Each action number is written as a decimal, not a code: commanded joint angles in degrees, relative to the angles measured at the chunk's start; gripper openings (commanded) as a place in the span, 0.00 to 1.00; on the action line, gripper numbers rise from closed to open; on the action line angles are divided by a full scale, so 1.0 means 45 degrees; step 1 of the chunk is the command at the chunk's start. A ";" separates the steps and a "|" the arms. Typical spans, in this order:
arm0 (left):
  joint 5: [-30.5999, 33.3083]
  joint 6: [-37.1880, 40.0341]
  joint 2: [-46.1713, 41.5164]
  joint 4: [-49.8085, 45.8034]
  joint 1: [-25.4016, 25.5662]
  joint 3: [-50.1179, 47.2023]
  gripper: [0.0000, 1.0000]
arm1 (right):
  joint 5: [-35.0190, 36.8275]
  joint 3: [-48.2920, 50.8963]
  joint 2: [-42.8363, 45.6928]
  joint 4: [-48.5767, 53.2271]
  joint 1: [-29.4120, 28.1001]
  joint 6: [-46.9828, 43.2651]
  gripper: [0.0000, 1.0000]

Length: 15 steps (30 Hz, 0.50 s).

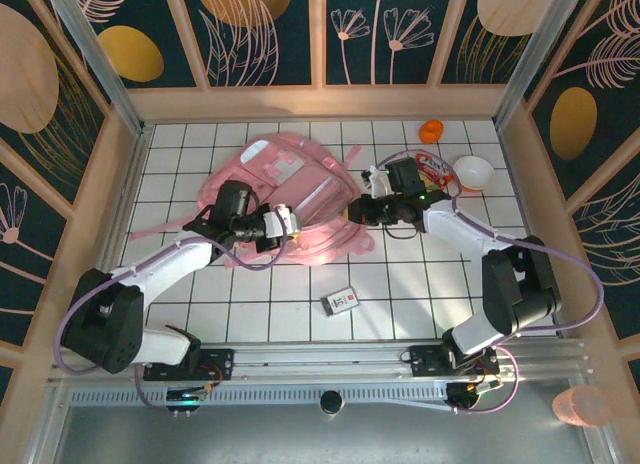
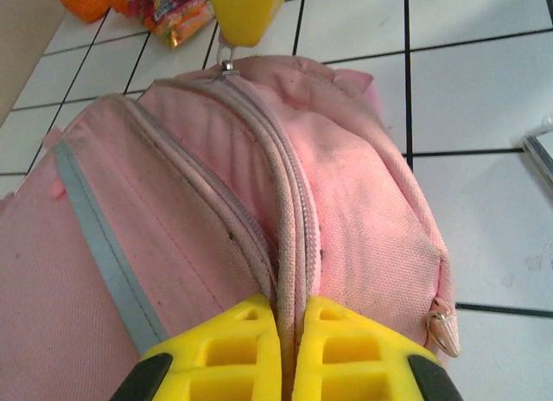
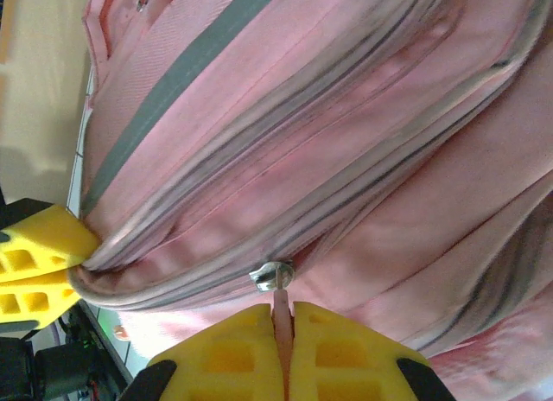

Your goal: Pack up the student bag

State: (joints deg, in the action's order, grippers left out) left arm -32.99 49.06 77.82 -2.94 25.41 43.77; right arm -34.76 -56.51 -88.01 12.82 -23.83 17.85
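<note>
- Student bag [image 1: 290, 199], a large soft pink backpack, is seen lying flat on the white tiled table [image 1: 450, 284], left of centre and towards the far wall, with a white patch on its upper face.
- It is flanked by the two arms: the left gripper [image 1: 287, 225] is placed at its near edge, and the right gripper [image 1: 366, 210] at its right-hand end.
- In the left wrist view, the left gripper [image 2: 294, 336] is shown with its yellow jaws pressed together, the bag's [image 2: 354, 202] zip seam pinched between them.
- A grey stripe [image 2: 99, 237] is seen running down the pink fabric left of that seam, and a small metal puller [image 2: 442, 327] hangs at the lower right corner of the bag.
- In the right wrist view, the right gripper [image 3: 283, 332] is shown with its jaws closed on a pink zip pull [image 3: 281, 297], just below a metal slider [image 3: 270, 273] on the bag [image 3: 328, 116].
- At the left edge of that view, the seam is seen nipped by the other gripper's yellow fingers [image 3: 39, 254].
- A white bowl [image 1: 474, 172], a colourful snack packet [image 1: 435, 166] and a small orange object [image 1: 431, 131] are found near the far right corner of the table, apart from the bag.
- A small flat card-like item [image 1: 341, 301] lies on the tiles nearer the arm bases, well apart from the bag; what it is cannot be told.
</note>
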 commanded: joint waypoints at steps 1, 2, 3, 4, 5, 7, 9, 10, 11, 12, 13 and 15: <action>0.2633 0.0447 -0.0622 -0.1327 -0.0901 -0.0619 0.05 | 0.0591 -0.0430 -0.0103 -0.0140 0.0531 -0.0340 0.00; 0.3387 0.0451 -0.0732 -0.1248 -0.1019 -0.0779 0.11 | 0.0558 -0.0420 -0.0066 -0.0211 0.0376 -0.0170 0.00; 0.4135 0.0465 -0.0860 -0.1143 -0.1178 -0.0956 0.17 | 0.0557 -0.0360 0.0021 -0.0350 0.0116 0.0085 0.00; 0.4727 0.0447 -0.1022 -0.0973 -0.1330 -0.1142 0.20 | 0.0521 -0.0242 0.0110 -0.0586 -0.0173 0.0441 0.00; 0.5048 0.0362 -0.1155 -0.0851 -0.1483 -0.1222 0.24 | 0.0509 -0.0128 0.0190 -0.0825 -0.0443 0.0865 0.00; 0.5364 0.0008 -0.1331 -0.0804 -0.1692 -0.1130 0.34 | 0.0731 0.0070 0.0337 -0.1251 -0.1081 0.1659 0.00; 0.4787 -0.0271 -0.1377 -0.1410 -0.1714 -0.0632 0.56 | 0.1016 0.0224 0.0416 -0.1713 -0.1723 0.2327 0.00; 0.3985 -0.0429 -0.1405 -0.1848 -0.1719 -0.0242 0.64 | 0.1126 0.0264 0.0416 -0.1906 -0.2065 0.2582 0.00; 0.2918 -0.0696 -0.1471 -0.2212 -0.1694 0.0159 0.68 | 0.1191 0.0267 0.0416 -0.2085 -0.2321 0.2834 0.00; 0.1948 -0.1084 -0.1628 -0.2143 -0.1639 0.0351 0.68 | 0.1267 0.0266 0.0390 -0.2225 -0.2513 0.3024 0.00; 0.1486 -0.1523 -0.1832 -0.1678 -0.1398 0.0315 0.69 | 0.1364 0.0243 0.0381 -0.2298 -0.2682 0.3129 0.00; 0.1585 -0.1848 -0.2172 -0.0525 -0.0333 -0.0008 0.74 | 0.1562 0.0176 0.0379 -0.2424 -0.2965 0.3251 0.00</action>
State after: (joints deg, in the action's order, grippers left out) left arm -19.03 45.17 71.33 -7.88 19.51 41.47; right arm -29.54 -56.14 -88.49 6.20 -34.28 28.47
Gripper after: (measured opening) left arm 0.717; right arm 0.060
